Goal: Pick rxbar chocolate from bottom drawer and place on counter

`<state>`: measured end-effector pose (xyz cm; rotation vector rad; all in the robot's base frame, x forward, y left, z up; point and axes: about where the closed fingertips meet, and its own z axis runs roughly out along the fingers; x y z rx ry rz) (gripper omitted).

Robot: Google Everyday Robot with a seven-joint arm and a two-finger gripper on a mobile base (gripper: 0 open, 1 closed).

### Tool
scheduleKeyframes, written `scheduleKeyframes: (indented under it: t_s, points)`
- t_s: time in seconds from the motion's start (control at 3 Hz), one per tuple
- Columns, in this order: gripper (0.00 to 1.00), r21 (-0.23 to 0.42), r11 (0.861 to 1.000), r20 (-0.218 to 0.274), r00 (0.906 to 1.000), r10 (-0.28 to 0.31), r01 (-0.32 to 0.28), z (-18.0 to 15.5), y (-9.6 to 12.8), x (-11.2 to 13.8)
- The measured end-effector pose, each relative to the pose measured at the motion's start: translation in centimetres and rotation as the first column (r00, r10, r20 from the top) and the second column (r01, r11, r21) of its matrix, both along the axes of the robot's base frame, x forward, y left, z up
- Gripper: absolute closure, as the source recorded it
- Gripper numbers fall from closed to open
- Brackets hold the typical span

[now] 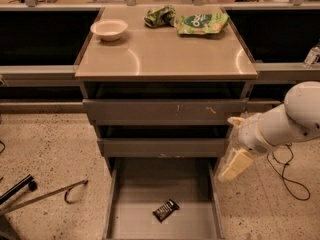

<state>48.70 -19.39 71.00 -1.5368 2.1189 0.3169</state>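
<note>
The rxbar chocolate is a small dark wrapped bar lying flat and slightly askew on the floor of the bottom drawer, which is pulled fully out. The counter is the glossy beige top of the grey cabinet. My gripper, pale cream, hangs from the white arm at the right, just outside the drawer's right wall and above and to the right of the bar. It holds nothing.
On the counter stand a white bowl, a crumpled green wrapper and a green snack bag. Two upper grey drawers stand partly out. A black cable lies on the floor at right; metal legs at left.
</note>
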Motion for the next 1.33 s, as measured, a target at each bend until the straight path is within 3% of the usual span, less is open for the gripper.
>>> scheduleKeyframes:
  t_s: [0.67, 1.0, 1.33]
  points:
    - [0.00, -0.012, 1.000, -0.006, 1.0000, -0.005, 0.005, -1.8, 0.0, 0.2]
    - [0.00, -0.014, 1.000, -0.034, 0.9994, -0.011, 0.011, -7.6, 0.4, 1.0]
    - [0.00, 0.041, 0.999, -0.087, 0.9962, -0.007, 0.011, -15.4, 1.2, 2.3]
